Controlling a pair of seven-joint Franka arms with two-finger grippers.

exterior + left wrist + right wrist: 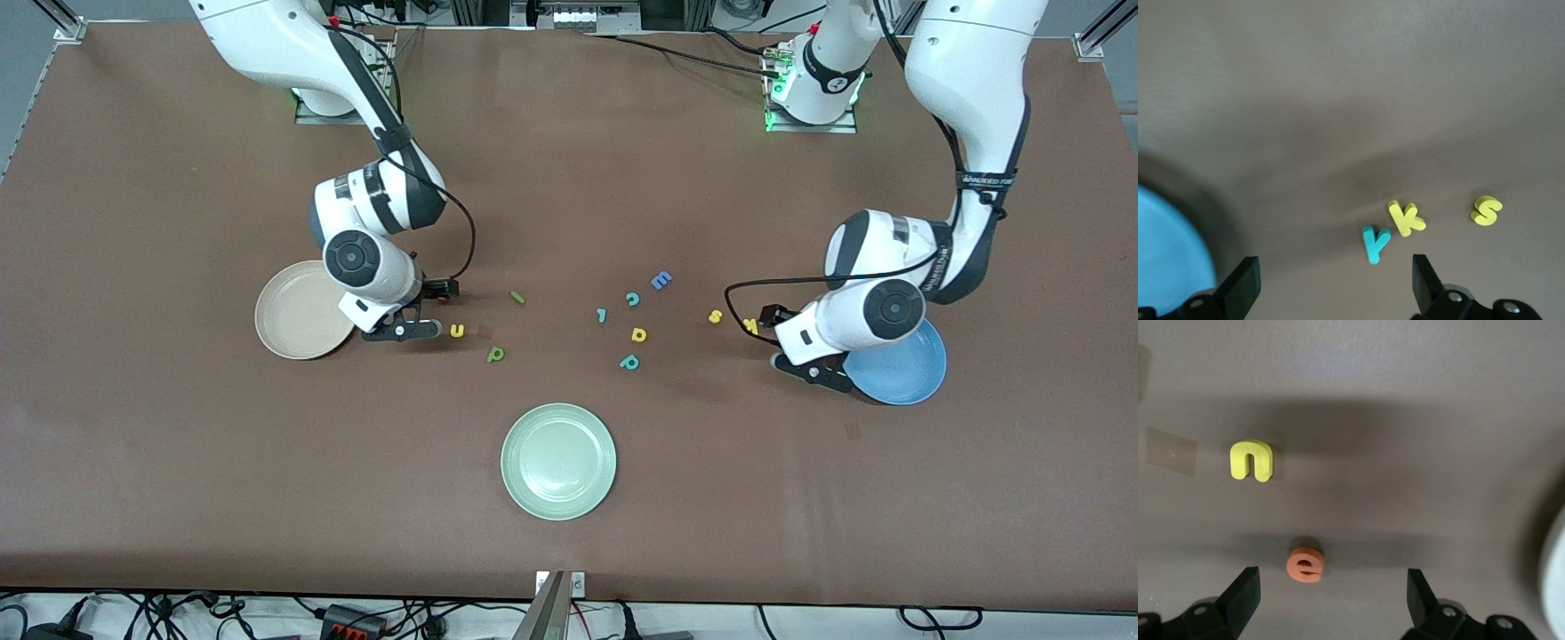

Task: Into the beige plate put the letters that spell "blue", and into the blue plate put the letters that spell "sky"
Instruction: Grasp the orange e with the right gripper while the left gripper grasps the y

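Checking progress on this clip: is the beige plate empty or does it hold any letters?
Empty, where visible: the beige plate shows bare in the front view, though the right arm covers one edge.

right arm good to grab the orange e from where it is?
Probably yes: the right gripper hangs open just above the orange e, which lies flat between its fingers, apart from the yellow u; nothing blocks it.

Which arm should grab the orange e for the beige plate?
The right arm. Its open right gripper hangs over the orange e, beside the beige plate. The left gripper, also open, is at the table's left-arm end by the blue plate.
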